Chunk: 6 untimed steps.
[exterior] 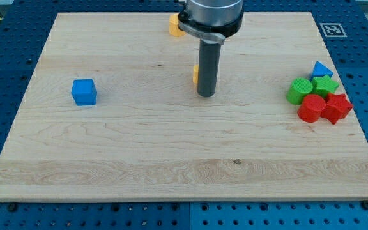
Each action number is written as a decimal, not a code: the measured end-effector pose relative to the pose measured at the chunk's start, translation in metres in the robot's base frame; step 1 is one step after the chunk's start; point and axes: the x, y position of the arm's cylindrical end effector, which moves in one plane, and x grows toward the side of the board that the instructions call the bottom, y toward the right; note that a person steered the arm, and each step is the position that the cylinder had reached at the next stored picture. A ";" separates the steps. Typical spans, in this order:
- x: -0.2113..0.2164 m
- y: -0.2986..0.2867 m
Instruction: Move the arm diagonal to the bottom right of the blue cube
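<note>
The blue cube [84, 92] sits on the wooden board [171, 160] at the view's left. My tip [206, 95] rests on the board near the middle, far to the right of the blue cube and about level with it. A yellow block [195, 73] is mostly hidden behind the rod, just left of it.
An orange-yellow block [175, 25] lies near the top edge, partly behind the arm. At the right edge a cluster stands together: a blue triangle [322, 69], a green cylinder [299, 91], a green star [325, 85], a red cylinder [311, 108], a red star [337, 107].
</note>
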 end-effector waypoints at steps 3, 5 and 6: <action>-0.026 0.000; -0.028 0.009; -0.051 -0.001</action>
